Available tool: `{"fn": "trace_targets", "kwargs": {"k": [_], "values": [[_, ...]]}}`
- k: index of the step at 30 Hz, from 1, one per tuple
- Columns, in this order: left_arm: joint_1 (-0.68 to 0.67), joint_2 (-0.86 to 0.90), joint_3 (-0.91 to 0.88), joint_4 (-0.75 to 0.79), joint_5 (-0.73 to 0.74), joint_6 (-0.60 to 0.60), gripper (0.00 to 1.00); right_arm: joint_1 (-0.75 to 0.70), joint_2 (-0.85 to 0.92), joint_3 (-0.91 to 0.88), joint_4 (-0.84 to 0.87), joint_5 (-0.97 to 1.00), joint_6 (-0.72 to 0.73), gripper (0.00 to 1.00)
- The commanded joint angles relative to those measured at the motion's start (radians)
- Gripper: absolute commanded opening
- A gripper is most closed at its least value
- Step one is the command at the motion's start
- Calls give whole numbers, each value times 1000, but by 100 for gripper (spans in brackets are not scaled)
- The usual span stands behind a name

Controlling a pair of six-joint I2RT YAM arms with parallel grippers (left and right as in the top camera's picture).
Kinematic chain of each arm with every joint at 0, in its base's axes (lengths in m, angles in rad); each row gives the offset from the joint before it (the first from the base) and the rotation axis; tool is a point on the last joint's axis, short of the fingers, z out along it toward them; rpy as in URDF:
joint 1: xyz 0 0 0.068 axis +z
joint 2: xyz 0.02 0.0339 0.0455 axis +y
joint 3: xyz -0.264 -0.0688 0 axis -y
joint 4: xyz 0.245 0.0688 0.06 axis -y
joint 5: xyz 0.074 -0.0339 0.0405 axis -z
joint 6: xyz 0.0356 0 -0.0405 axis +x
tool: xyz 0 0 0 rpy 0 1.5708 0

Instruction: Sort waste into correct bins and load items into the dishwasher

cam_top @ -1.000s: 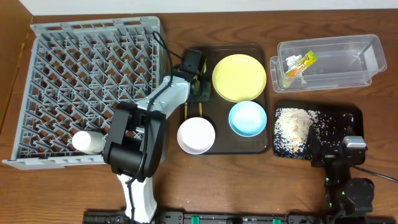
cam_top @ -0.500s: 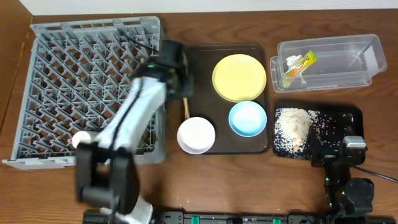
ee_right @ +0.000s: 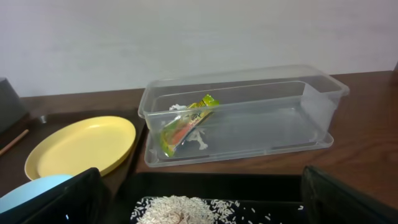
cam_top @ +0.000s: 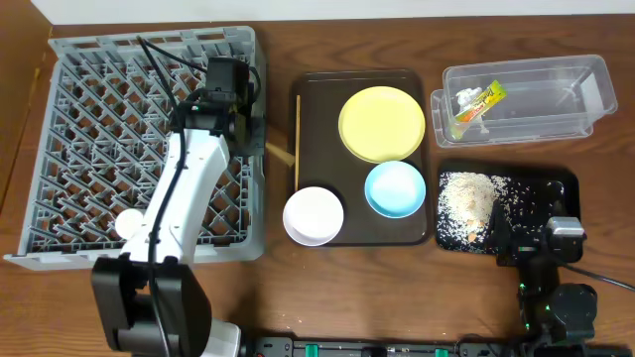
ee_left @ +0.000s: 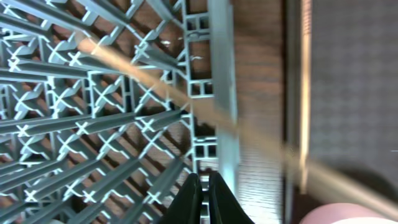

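Observation:
My left gripper is over the right side of the grey dish rack. Its fingers are shut with nothing seen between the tips. One chopstick lies slanted across the rack's right wall, its end sticking out. The other chopstick lies on the brown tray. The yellow plate, blue bowl and white bowl sit on that tray. The white cup lies in the rack. My right gripper is open and empty over the black tray holding rice.
The clear tub at the back right holds the snack wrapper, also seen in the right wrist view. The brown serving tray sits between the rack and the bins.
My left arm has swung left from the brown tray to over the rack's right side, bringing one chopstick along. The other chopstick stays on the tray. The right arm is still.

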Motion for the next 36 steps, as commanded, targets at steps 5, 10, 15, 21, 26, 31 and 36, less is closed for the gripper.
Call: {"fn": "trace_targets", "kwargs": {"k": [5,10,15,21,26,31,36], "values": [[5,20,-9,-11,22,35,8,-6,-3,-2,-3,3,-13,99],[0,18,-9,-15,92,-5,8,-6,-3,-2,-3,3,-13,99],[0,7,-9,-22,172,-11,13,-6,-3,-2,-3,3,-13,99],[0,13,-15,-16,196,-11,25,-6,-3,-2,-3,3,-13,99],[3,13,-15,-80,173,-163,40,-6,-3,-2,-3,3,-13,99],[3,13,-15,-105,80,-368,35,-5,-3,-2,-3,3,-13,99],[3,14,-16,-117,83,-448,31,-5,-3,-2,-3,3,-13,99]]}}
